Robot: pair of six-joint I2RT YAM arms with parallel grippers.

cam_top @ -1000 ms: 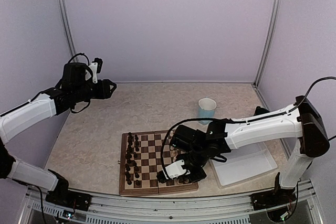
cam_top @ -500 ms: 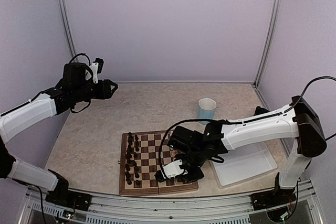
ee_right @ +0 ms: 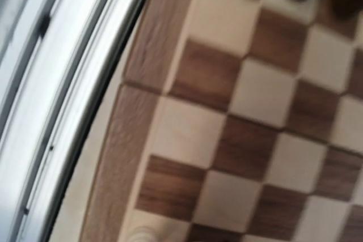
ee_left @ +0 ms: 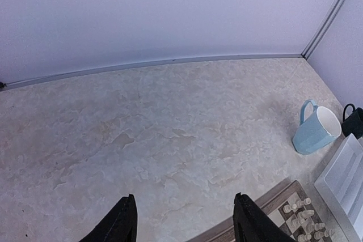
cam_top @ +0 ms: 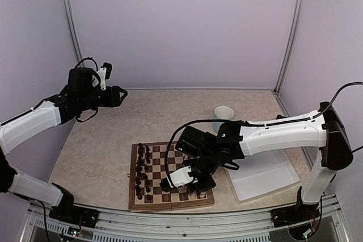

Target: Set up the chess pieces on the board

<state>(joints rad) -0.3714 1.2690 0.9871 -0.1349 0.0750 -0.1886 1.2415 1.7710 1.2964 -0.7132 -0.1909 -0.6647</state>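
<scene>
— What sits nearest?
— The board point(cam_top: 156, 162), close to the desk's point(cam_top: 108, 140) near edge. The right claw point(cam_top: 166, 185) hangs low over the board's near border. Its own view is blurred; it stands partly open, but I cannot tell whether it holds anything.
— The pieces?
— What looks like one cream piece point(ee_right: 144, 233) stands just inside that border. More chess pieces point(ee_left: 303, 219) line the board's right edge, and dark pieces point(cam_top: 142, 174) line its left.
— Further back?
— A white tray point(cam_top: 266, 179) beside the board's right edge, then a blue mug point(cam_top: 223, 114). The left claw point(ee_left: 184, 196) hangs above the desk's far left corner, spread wide and empty.
</scene>
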